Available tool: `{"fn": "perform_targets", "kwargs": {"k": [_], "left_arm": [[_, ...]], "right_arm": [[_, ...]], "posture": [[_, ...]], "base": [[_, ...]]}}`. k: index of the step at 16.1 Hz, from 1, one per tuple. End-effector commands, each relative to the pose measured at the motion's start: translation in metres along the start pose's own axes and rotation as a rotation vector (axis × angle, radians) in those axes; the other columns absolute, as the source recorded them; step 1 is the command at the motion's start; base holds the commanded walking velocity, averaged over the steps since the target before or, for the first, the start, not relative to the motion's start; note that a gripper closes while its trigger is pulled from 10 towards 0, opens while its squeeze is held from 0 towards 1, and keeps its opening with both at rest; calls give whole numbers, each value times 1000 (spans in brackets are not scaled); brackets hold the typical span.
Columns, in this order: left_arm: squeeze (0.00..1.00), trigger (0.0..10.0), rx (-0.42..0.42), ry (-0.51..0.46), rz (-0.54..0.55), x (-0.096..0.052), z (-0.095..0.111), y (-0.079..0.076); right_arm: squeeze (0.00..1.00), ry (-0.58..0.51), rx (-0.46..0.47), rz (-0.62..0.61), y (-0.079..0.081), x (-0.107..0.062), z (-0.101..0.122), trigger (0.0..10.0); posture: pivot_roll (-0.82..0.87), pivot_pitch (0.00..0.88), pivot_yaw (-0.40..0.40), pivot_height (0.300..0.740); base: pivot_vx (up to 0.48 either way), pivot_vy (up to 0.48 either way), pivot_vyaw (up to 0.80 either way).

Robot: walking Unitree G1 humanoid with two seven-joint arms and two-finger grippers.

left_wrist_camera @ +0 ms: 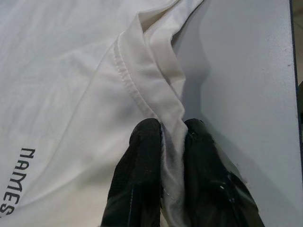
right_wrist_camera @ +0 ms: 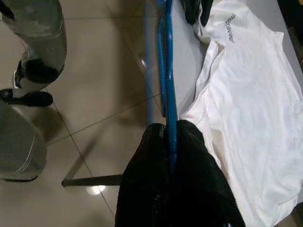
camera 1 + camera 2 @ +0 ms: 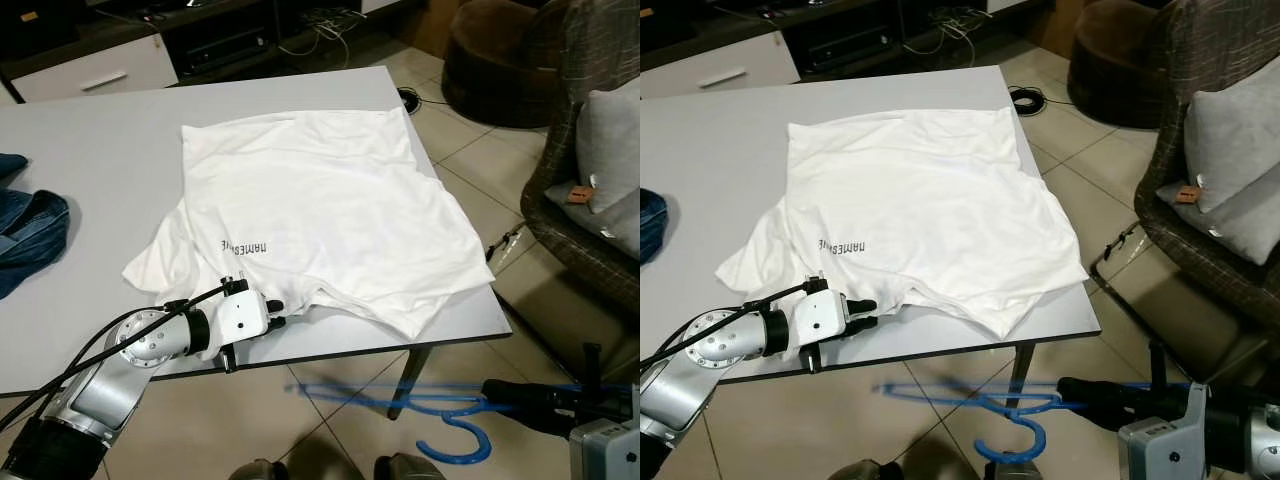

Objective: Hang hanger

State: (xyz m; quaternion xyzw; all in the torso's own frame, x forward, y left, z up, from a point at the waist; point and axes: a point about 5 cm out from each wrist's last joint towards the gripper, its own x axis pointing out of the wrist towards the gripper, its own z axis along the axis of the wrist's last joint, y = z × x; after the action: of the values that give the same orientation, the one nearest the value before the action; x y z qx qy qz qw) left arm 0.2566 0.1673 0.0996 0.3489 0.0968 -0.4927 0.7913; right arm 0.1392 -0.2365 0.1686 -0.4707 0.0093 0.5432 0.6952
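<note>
Tiled living-room floor; a grey table (image 3: 90,200) with a smooth matt top stands before a woven armchair (image 3: 590,220) with a grey cushion. A white T-shirt (image 3: 310,210) lies flat on the table, printed lettering near its collar, and folded denim (image 3: 30,235) sits at the far left edge. The left gripper (image 1: 173,130) rests at the near table edge, fingers closed to a narrow gap, pinching the ribbed collar hem. The right gripper (image 2: 171,130) is clamped on a blue hanger (image 3: 400,400), held level below the table edge over the floor, hook pointing down. Judgement: the hanger is light, rigid, thin and probably slick, best gripped on its straight bar. The shirt is soft, limp cotton; the stitched collar gives the firmest hold
</note>
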Motion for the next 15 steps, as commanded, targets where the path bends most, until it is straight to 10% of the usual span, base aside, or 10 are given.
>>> {"fn": "perform_targets", "kwargs": {"k": [1,7,15], "left_arm": [[0,10000,4,20,-22,1,-3,-3],[0,10000,7,20,-24,4,-4,-4],[0,10000,6,18,-17,4,-5,-4]], "right_arm": [[0,-26,0,-34,-7,-1,6,10000],[0,20,-90,-233,-53,-16,1,10000],[0,127,-110,-170,-38,-18,-24,10000]], "posture": [[-207,107,94,740],[-203,96,87,740],[-199,91,82,740]], "base": [[0,0,0],[0,0,0],[0,0,0]]}}
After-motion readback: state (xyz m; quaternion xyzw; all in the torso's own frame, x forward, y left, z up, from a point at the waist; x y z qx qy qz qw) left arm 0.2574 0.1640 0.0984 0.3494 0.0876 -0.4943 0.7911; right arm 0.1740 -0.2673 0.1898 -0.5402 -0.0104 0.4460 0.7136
